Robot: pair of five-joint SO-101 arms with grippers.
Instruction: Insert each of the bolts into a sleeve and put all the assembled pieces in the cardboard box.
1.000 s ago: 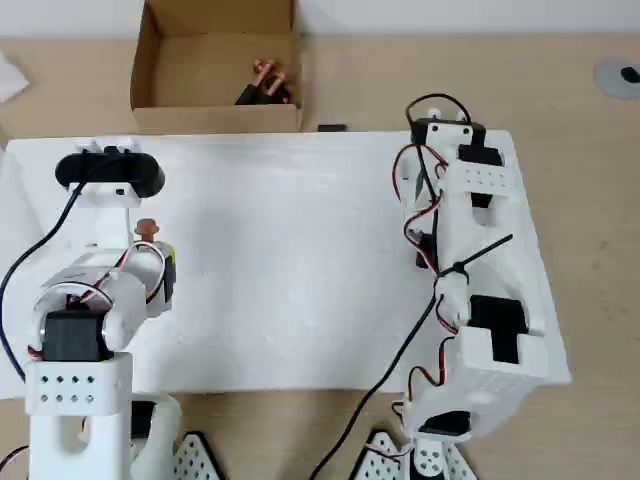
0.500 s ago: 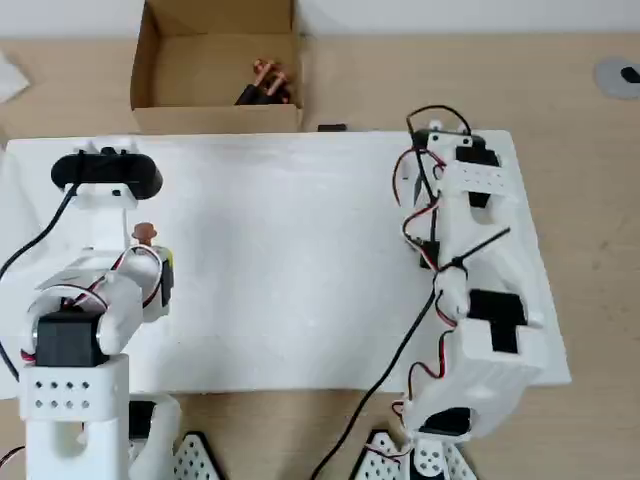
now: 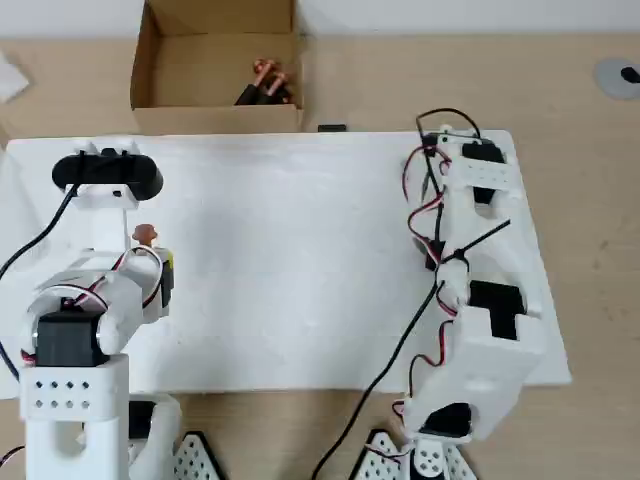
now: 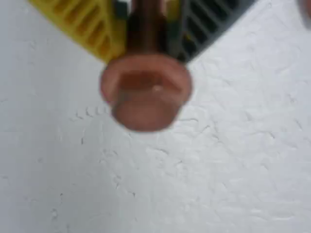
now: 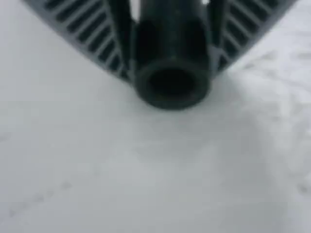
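Note:
My left gripper (image 4: 146,29) is shut on a copper bolt (image 4: 146,92), whose flanged head points away from the fingers just above the white foam mat (image 4: 194,184). From above, that bolt (image 3: 146,234) shows at the left arm's tip near the mat's left side. My right gripper (image 5: 170,29) is shut on a black sleeve (image 5: 171,77), its open bore facing the camera over the mat. The right arm (image 3: 470,260) stands at the mat's right side. The cardboard box (image 3: 150,70) at the back left holds assembled copper-and-black pieces (image 3: 266,84).
The white foam mat (image 3: 290,260) covers most of the table between the arms. A black camera mount (image 3: 108,172) sits at the mat's back left. Red and black cables (image 3: 425,215) hang along the right arm. Bare wooden table (image 3: 570,150) lies to the right.
The right arm has shifted slightly to the right and toward the front. The left arm has drawn back a little with the bolt held.

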